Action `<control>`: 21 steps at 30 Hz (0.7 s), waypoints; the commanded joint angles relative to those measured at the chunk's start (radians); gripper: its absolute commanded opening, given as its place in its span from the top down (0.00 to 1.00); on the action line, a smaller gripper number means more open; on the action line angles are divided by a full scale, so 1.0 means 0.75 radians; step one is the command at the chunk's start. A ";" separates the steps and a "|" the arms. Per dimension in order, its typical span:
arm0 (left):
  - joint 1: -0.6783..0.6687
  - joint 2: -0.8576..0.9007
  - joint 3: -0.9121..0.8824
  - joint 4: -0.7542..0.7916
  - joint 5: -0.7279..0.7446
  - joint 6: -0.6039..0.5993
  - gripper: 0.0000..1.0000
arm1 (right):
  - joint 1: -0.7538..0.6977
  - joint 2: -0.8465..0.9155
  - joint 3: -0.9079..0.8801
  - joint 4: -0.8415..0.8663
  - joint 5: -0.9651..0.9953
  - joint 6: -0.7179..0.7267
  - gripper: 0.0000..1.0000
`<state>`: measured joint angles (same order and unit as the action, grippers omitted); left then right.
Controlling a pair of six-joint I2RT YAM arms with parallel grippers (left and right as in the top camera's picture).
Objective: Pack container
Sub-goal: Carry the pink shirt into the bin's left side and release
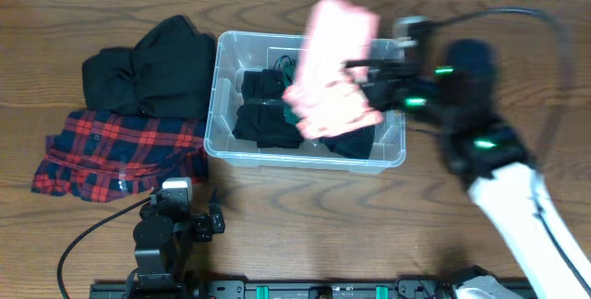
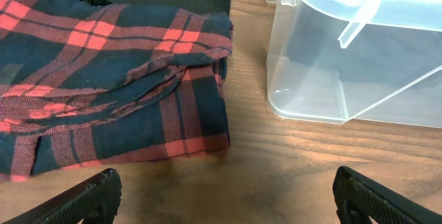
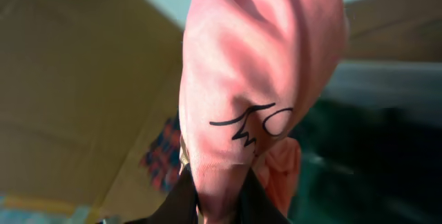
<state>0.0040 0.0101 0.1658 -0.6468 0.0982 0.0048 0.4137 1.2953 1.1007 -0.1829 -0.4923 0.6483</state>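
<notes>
1. The overhead view gives the whole layout. The container (image 1: 216, 105) sits on the wooden table (image 1: 74, 13) at about its middle, with its long side running left to right. Black clothes (image 1: 263, 114) lie on its floor, with a bit of green cloth (image 1: 292, 113) beside them.
2. From above, the right gripper (image 1: 367, 79) is over the right half of the container, and a pink garment (image 1: 331, 64) hangs from it above the black clothes. This area is blurred, so the jaws cannot be read here.
3. The right wrist view settles it: the two dark fingers (image 3: 176, 207) are clamped together on the pink garment, which fills the picture. Only here does a black scribbled print on the cloth show. The background is blurred.
4. Left of the container, the overhead view shows a red-and-black plaid shirt (image 1: 120, 156) with a black garment (image 1: 152, 73) behind it, touching it.
5. The left wrist view shows the plaid shirt lying close beside the container's rounded corner without touching it, a strip of bare wood between them.
6. In that view the left gripper (image 2: 231, 207) has its jaws wide apart, holding nothing, low over the table short of the shirt and container. The overhead view shows the left arm (image 1: 166, 234) at the near edge.
</notes>
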 commanded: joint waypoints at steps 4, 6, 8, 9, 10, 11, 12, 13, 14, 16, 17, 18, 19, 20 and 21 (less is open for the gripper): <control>-0.005 -0.008 -0.012 0.001 0.003 0.013 0.02 | 0.252 0.360 0.008 0.325 0.208 0.089 0.97; -0.005 -0.008 -0.012 0.001 0.003 0.013 0.02 | 0.258 0.466 0.008 0.412 0.237 0.134 0.97; -0.005 -0.008 -0.012 0.001 0.003 0.013 0.02 | 0.240 0.563 0.008 0.467 0.253 0.196 0.96; -0.005 -0.008 -0.012 0.001 0.003 0.013 0.02 | 0.227 0.613 0.008 0.502 0.249 0.220 0.96; -0.005 -0.008 -0.012 0.001 0.003 0.013 0.02 | 0.217 0.661 0.008 0.547 0.219 0.228 0.96; -0.005 -0.008 -0.012 0.001 0.003 0.013 0.02 | 0.212 0.704 0.008 0.589 0.184 0.228 0.96; -0.005 -0.008 -0.012 0.001 0.003 0.013 0.02 | 0.208 0.741 0.008 0.635 0.141 0.238 0.97; -0.005 -0.008 -0.012 0.001 0.003 0.013 0.02 | 0.208 0.784 0.008 0.690 0.101 0.252 0.97; -0.005 -0.008 -0.012 0.001 0.003 0.013 0.02 | 0.208 0.814 0.008 0.733 0.076 0.253 0.96; -0.005 -0.008 -0.012 0.001 0.003 0.013 0.02 | 0.208 0.863 0.009 0.794 0.047 0.257 0.96; -0.005 -0.008 -0.012 0.001 0.003 0.013 0.02 | 0.208 0.879 0.009 0.805 0.042 0.257 0.96; -0.005 -0.008 -0.012 0.001 0.003 0.013 0.02 | 0.208 0.893 0.009 0.808 0.053 0.255 0.94; -0.005 -0.008 -0.012 0.001 0.003 0.013 0.02 | 0.208 0.900 0.009 0.807 0.061 0.250 0.84; -0.005 -0.008 -0.012 0.001 0.003 0.013 0.02 | 0.206 0.909 0.009 0.807 0.069 0.240 0.66; -0.005 -0.008 -0.012 0.001 0.003 0.013 0.02 | 0.201 0.909 0.009 0.799 0.073 0.221 0.46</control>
<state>0.0040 0.0101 0.1658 -0.6464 0.0982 0.0048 0.5701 1.9594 1.0981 0.4160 -0.4160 0.8291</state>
